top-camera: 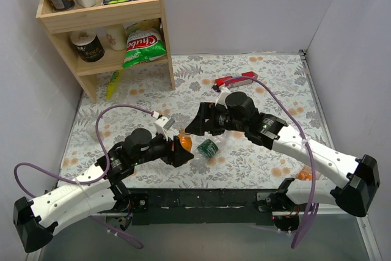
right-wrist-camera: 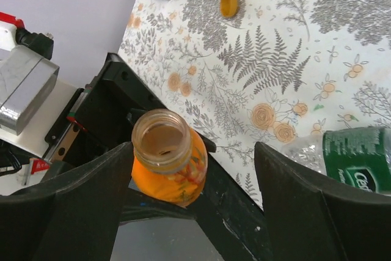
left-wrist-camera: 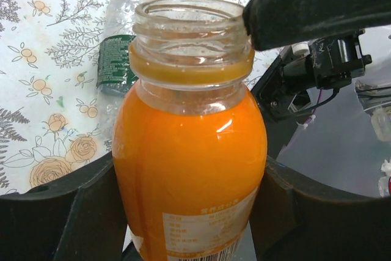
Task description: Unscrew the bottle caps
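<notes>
While my left gripper (top-camera: 181,151) is clamping the short orange bottle (left-wrist-camera: 189,151), neck bare and pointing up, my right gripper (right-wrist-camera: 195,175) is hovering right above it, jaws apart, empty; green-labelled bottle (top-camera: 208,148) is lying sideways just beside, cap end unclear.

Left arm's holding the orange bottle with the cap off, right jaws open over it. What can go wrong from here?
1. The orange bottle is uncapped and filled to the shoulder, so any tilt by the left gripper would likely spill it.
2. The right gripper stands open astride the bottle's mouth. A sideways retreat might clip it.
3. The green-labelled bottle lies on its side nearby and may roll if bumped.
</notes>
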`<action>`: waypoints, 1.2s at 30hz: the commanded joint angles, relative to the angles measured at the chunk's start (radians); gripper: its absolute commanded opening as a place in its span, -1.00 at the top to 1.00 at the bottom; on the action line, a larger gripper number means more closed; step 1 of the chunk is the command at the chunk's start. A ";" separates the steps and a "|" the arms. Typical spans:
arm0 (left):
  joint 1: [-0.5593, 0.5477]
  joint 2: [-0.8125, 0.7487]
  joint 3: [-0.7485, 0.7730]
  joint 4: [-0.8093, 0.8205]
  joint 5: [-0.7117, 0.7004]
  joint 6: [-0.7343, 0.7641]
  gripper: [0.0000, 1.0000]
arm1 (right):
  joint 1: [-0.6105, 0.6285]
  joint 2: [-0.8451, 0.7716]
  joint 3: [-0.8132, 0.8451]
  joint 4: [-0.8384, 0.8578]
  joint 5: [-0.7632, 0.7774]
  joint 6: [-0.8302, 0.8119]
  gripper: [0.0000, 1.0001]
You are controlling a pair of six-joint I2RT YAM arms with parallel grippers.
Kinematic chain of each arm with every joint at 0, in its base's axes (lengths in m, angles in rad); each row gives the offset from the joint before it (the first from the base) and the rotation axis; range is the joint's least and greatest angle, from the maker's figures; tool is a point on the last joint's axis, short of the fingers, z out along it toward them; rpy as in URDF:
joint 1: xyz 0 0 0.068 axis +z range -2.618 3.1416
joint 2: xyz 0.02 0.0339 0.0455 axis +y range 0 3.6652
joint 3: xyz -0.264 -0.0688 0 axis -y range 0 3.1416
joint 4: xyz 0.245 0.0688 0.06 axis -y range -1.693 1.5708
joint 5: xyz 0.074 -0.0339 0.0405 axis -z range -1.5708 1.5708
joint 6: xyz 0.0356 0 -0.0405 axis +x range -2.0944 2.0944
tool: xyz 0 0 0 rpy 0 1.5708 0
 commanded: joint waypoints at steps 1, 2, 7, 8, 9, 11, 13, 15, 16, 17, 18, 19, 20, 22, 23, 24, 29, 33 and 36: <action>0.004 -0.014 -0.005 0.043 0.068 0.019 0.59 | 0.003 0.053 0.063 0.088 -0.099 -0.027 -0.70; 0.004 -0.014 -0.007 0.043 0.071 0.019 0.59 | 0.003 0.056 0.062 0.099 -0.116 -0.026 -0.70; 0.004 -0.006 0.002 0.040 0.069 0.027 0.59 | 0.005 0.087 0.067 0.119 -0.159 -0.021 -0.61; 0.004 -0.006 0.002 0.041 0.066 0.027 0.59 | 0.006 0.093 0.068 0.125 -0.179 -0.021 -0.53; 0.004 -0.005 0.005 0.040 0.061 0.028 0.59 | 0.008 0.097 0.068 0.130 -0.186 -0.020 -0.47; 0.005 0.000 0.008 0.041 0.052 0.030 0.59 | 0.012 0.107 0.062 0.151 -0.216 -0.015 -0.23; 0.004 0.010 0.010 0.049 0.043 0.030 0.59 | 0.017 0.113 0.059 0.159 -0.231 -0.015 -0.07; 0.005 0.018 0.013 0.052 0.025 0.027 0.53 | 0.022 0.116 0.057 0.151 -0.237 -0.017 0.51; 0.007 0.021 0.019 0.046 0.011 0.019 0.43 | 0.022 0.114 0.057 0.142 -0.234 -0.023 0.97; 0.007 0.027 0.021 0.040 -0.006 0.016 0.28 | 0.022 0.110 0.057 0.131 -0.211 -0.026 0.97; 0.007 0.029 0.024 0.033 -0.036 0.013 -0.18 | 0.020 0.096 0.060 0.104 -0.196 -0.034 0.97; 0.008 0.027 0.028 0.023 -0.049 0.011 -0.41 | 0.020 0.084 0.065 0.085 -0.167 -0.046 0.97; 0.013 0.026 0.039 0.017 -0.061 0.013 -0.65 | 0.014 0.073 0.074 0.052 -0.089 -0.067 0.97; 0.027 0.026 0.050 -0.014 -0.090 0.016 -0.96 | -0.001 0.039 0.109 -0.046 -0.011 -0.086 0.97; 0.035 0.030 0.062 -0.026 -0.093 0.017 -0.96 | -0.018 0.028 0.122 -0.074 0.073 -0.104 0.97; 0.045 0.033 0.065 -0.049 -0.094 0.019 -0.96 | -0.021 0.010 0.148 -0.117 0.118 -0.116 0.97; 0.203 0.061 0.096 -0.094 -0.005 0.024 -0.96 | -0.023 -0.008 0.185 -0.131 0.353 -0.210 0.97; 0.375 0.150 0.200 -0.251 -0.102 -0.004 -0.97 | 0.014 -0.012 0.130 0.024 0.439 -0.305 0.97; 0.487 0.159 0.302 -0.348 -0.182 -0.061 -0.96 | 0.101 0.002 0.088 0.181 0.562 -0.397 0.97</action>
